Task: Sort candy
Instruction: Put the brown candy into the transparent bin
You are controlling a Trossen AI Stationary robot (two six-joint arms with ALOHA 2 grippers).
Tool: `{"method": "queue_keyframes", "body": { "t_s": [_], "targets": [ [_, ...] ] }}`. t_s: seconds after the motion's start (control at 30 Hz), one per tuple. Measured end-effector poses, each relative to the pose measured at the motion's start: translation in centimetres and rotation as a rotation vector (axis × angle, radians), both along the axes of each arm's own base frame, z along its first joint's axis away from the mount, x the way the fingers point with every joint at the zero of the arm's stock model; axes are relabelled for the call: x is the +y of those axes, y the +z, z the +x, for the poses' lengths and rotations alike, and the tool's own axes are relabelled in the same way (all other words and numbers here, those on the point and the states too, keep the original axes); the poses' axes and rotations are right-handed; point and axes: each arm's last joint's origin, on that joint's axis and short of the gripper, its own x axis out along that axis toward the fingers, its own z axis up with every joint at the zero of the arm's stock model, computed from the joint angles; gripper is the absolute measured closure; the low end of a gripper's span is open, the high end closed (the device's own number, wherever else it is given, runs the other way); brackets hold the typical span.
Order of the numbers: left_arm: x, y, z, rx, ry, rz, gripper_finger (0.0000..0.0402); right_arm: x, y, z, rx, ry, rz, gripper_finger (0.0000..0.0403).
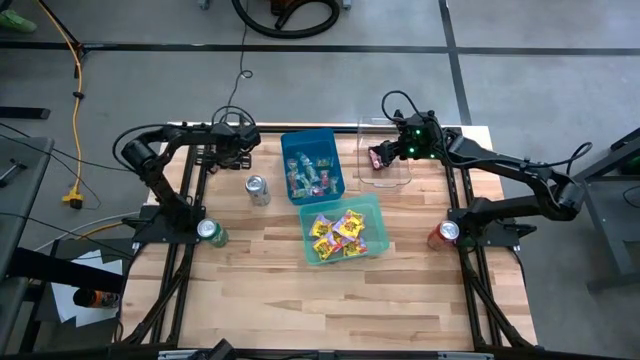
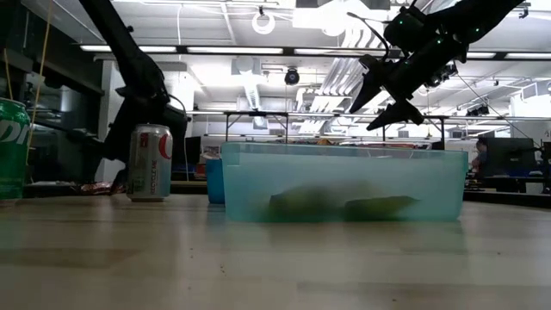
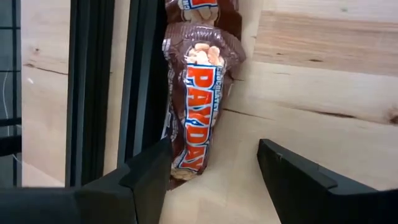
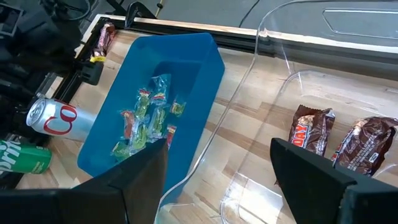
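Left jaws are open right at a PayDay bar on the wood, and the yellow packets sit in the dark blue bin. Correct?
Not quite. The yellow packets sit in the teal bin, as the high view shows; the dark blue bin holds small green and red pieces. The left gripper does stand open at the PayDay bar.

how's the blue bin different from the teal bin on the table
The deep blue plastic bin holds small clear-wrapped green and red candies; the pale teal plastic bin holds yellow packets with pink print. The blue bin sits farther back, near the silver drink can; the teal one sits closer to the table's front, by bare wood. Both are open-topped, rectangular, and hold sorted sweets.
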Motion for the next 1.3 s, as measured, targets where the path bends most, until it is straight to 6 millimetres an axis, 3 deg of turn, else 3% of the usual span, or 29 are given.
{"method": "queue_keyframes", "body": {
  "t_s": [0.1,0.2,0.43,0.57,0.8,0.9,1.07,1.2,1.3],
  "targets": [
    [0.1,-0.1,0.0,-0.001,-0.016,-0.008,0.0177,0.3,0.0,0.2,0.003,0.018,-0.005,0.0125],
    [0.1,-0.2,0.1,-0.014,-0.026,-0.020,0.0210,0.6,0.0,0.4,0.006,0.030,-0.010,0.0125],
    [-0.1,0.3,0.0,-0.025,-0.049,-0.022,0.0382,0.9,0.0,0.6,0.009,0.042,-0.014,0.0125],
    [-0.1,1.7,0.1,-0.134,-0.079,0.006,0.0380,1.1,0.0,0.8,0.011,0.056,-0.017,0.0125],
    [-2.0,8.3,0.8,-0.369,-0.303,0.257,0.0398,1.3,0.2,1.1,-0.018,0.069,-0.034,0.0125],
    [-3.5,12.1,1.3,-0.579,-0.459,0.406,0.0400,1.4,0.8,1.6,-0.084,0.082,-0.058,0.0125],
    [-7.4,17.6,2.4,-0.983,-0.862,0.578,0.0401,1.7,2.7,2.8,-0.292,0.146,-0.120,0.0125],
    [-10.4,20.6,3.3,-1.249,-1.119,0.653,0.0401,2.7,4.6,3.7,-0.479,0.273,-0.199,0.0125],
    [-12.4,21.5,4.6,-1.368,-1.269,0.674,0.0401,3.9,5.8,4.3,-0.595,0.385,-0.256,0.0125]
  ]
}}
